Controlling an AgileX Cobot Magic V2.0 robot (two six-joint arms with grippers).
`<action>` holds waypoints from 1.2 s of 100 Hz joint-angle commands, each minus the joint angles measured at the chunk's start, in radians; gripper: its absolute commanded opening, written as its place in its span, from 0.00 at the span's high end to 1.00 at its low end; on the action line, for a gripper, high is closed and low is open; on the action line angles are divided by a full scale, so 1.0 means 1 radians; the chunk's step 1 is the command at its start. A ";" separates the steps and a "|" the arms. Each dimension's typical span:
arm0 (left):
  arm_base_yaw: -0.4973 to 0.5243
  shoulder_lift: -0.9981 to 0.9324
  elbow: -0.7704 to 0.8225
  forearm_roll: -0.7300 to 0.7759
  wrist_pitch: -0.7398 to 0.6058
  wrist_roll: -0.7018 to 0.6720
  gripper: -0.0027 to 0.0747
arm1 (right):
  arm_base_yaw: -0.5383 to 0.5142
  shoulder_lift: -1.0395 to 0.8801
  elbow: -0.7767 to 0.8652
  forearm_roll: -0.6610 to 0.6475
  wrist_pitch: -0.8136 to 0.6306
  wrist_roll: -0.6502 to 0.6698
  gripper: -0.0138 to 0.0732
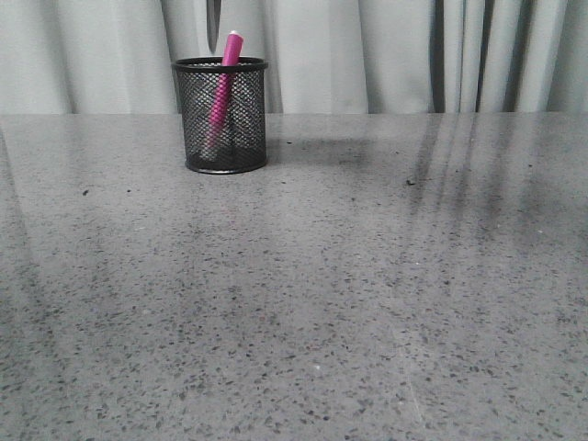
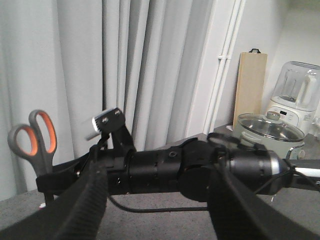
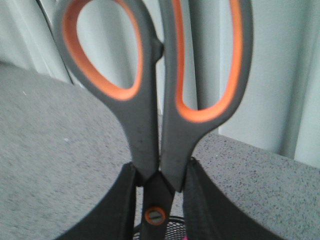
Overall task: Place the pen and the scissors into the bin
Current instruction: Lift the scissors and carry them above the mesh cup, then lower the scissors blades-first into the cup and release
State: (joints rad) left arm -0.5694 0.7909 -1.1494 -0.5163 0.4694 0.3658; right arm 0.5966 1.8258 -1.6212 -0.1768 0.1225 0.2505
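The black mesh bin (image 1: 220, 119) stands at the table's far left with the pink pen (image 1: 222, 83) leaning inside, its cap above the rim. My right gripper (image 3: 159, 200) is shut on the scissors (image 3: 150, 115) just above the orange pivot dot, loops up. The bin's mesh (image 3: 167, 232) is right below the pivot. In the front view only the dark blade tip of the scissors (image 1: 213, 20) shows, above the bin. My left gripper (image 2: 160, 220) is open and empty, facing the right arm (image 2: 175, 170) and the scissors' loops (image 2: 35, 140).
Grey curtains (image 1: 367, 55) hang right behind the table's far edge. In the left wrist view a wooden board (image 2: 250, 85), a lidded pot (image 2: 270, 132) and a blender (image 2: 297, 95) stand off to one side beyond the arm.
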 commanded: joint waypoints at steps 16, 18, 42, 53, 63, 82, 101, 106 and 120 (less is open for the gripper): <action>-0.007 -0.040 -0.024 0.055 -0.009 0.000 0.44 | -0.002 0.044 -0.030 -0.110 -0.153 -0.014 0.93; -0.007 -0.040 -0.024 0.057 -0.006 0.000 0.44 | -0.002 0.050 -0.030 -0.110 -0.154 -0.014 0.93; -0.007 -0.040 -0.024 0.071 0.040 0.000 0.44 | -0.004 0.081 0.001 -0.110 -0.152 -0.014 0.93; -0.007 -0.040 -0.024 0.083 0.042 0.000 0.44 | -0.004 0.081 0.018 -0.110 -0.148 -0.012 0.93; -0.007 -0.040 -0.024 0.083 0.042 0.000 0.44 | -0.004 0.081 0.018 -0.108 -0.129 -0.012 0.93; -0.007 -0.040 -0.024 0.085 0.042 0.000 0.44 | -0.004 0.070 0.018 -0.070 -0.114 -0.012 0.71; -0.007 -0.040 -0.024 0.087 0.044 0.000 0.44 | -0.004 0.023 0.018 -0.045 -0.097 -0.011 0.39; -0.007 -0.040 -0.024 0.096 0.044 0.000 0.44 | -0.004 0.002 0.018 -0.045 -0.090 -0.011 0.34; -0.007 -0.050 -0.019 0.157 0.076 -0.005 0.64 | -0.004 -0.097 0.018 -0.045 -0.025 -0.011 0.33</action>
State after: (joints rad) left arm -0.5694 0.7498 -1.1494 -0.3827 0.5845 0.3658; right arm 0.5966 1.8537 -1.5760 -0.2240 0.1259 0.2469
